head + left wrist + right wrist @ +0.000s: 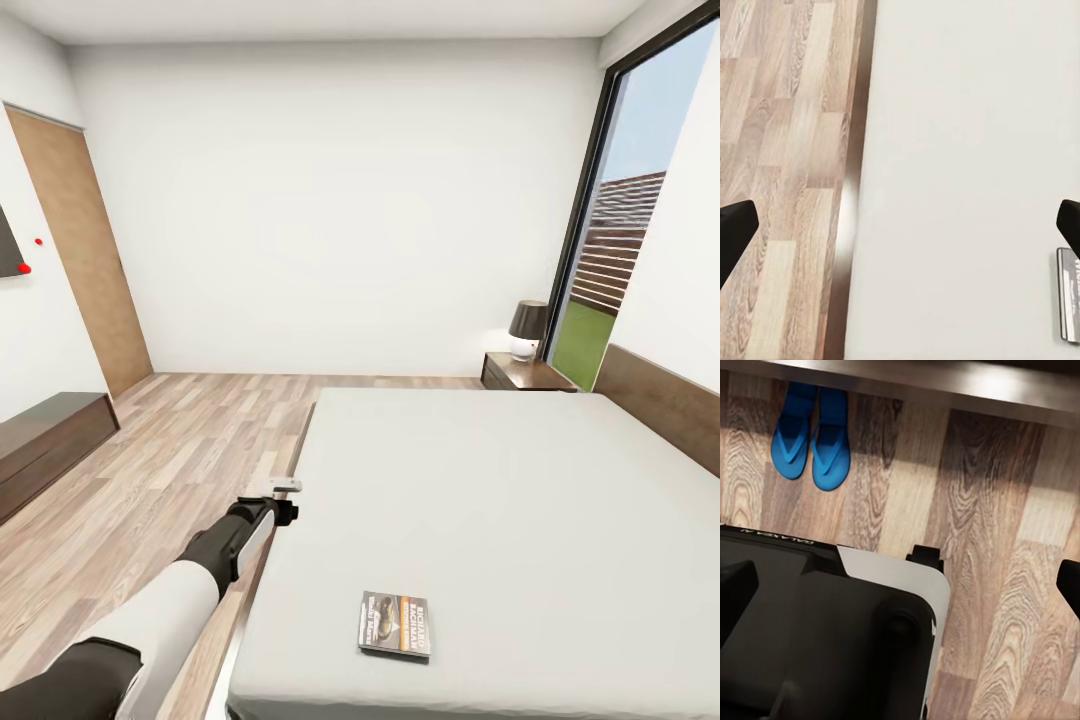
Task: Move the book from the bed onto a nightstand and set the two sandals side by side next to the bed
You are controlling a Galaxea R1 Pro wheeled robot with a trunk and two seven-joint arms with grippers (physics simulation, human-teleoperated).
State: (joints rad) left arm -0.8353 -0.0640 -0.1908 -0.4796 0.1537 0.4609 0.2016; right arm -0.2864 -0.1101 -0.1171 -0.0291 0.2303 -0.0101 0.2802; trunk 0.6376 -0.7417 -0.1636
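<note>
Book [395,624] lies flat on the bed [480,500], near the foot corner on our side, cover up. Its long axis runs roughly along the bed; lettering reads sideways from the head view.

Our left pincer [281,492] hangs over the bed's left edge, farther up the mattress than the book. So the book sits back toward the trunk and inboard of it, near but not touching. In the left wrist view we see a sliver of the book [1069,294] right beside one fingertip [1069,217], with the other fingertip [735,229] out over the plank floor [787,150]. Fingers spread wide, nothing between them: open and empty.

Right pincer [900,585] points down at the floor by the base, fingers also wide apart and empty. Both sandals [811,431] already lie side by side on the planks, just beside what looks like the bed frame [945,381].

Left arm is clearly nearer to the book. Next move, in our judgement: pull the left pincer back and inboard, then align its jaws across the book's short side. Nightstand [525,373], with lamp [527,330], stands well apart at the far headboard corner, so a drive follows.
</note>
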